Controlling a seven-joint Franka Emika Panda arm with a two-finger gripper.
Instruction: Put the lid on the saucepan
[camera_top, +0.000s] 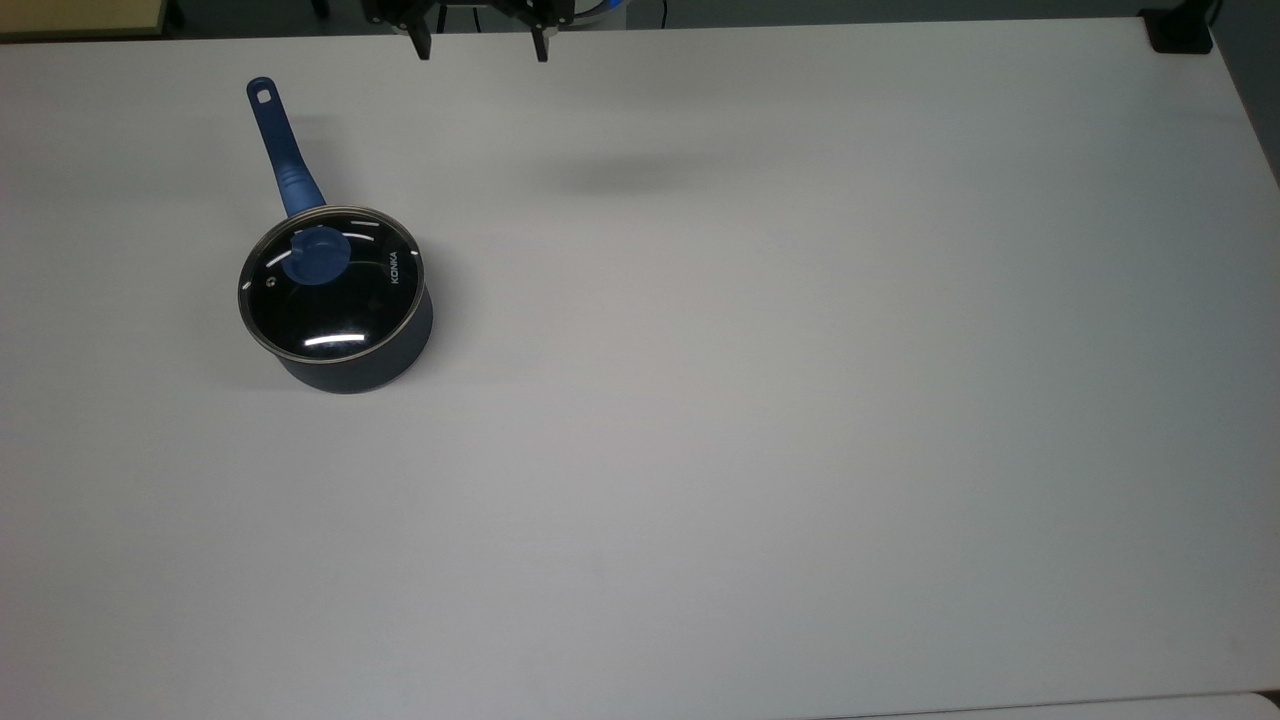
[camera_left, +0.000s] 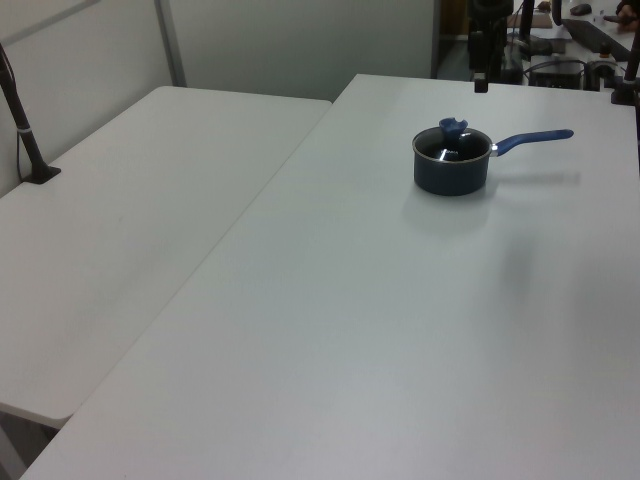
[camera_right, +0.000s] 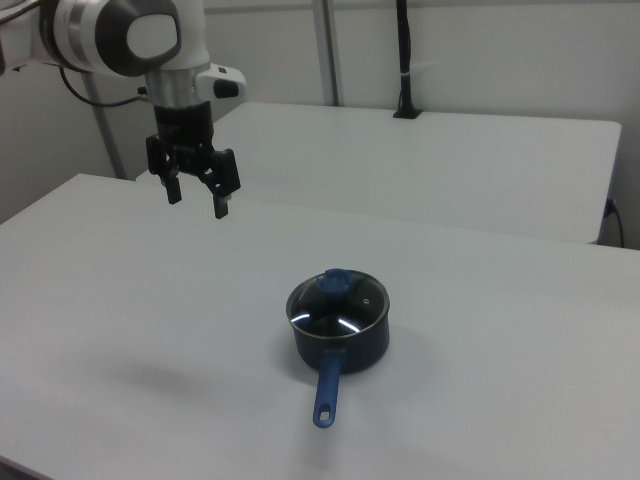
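On the white tabletop (camera_top: 760, 400) you have the saucepan (camera_top: 345, 350), the lid (camera_top: 331, 283) seated on its rim, blue handle toward the top view's upper left, your tool (camera_right: 196, 199) raised well apart, fingers spread, gripping nothing.

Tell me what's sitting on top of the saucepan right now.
The lid sits on the saucepan, blue knob up. Through the glass the inside looks dark; reflections hide whether anything is in it. The claw hangs open, well away.
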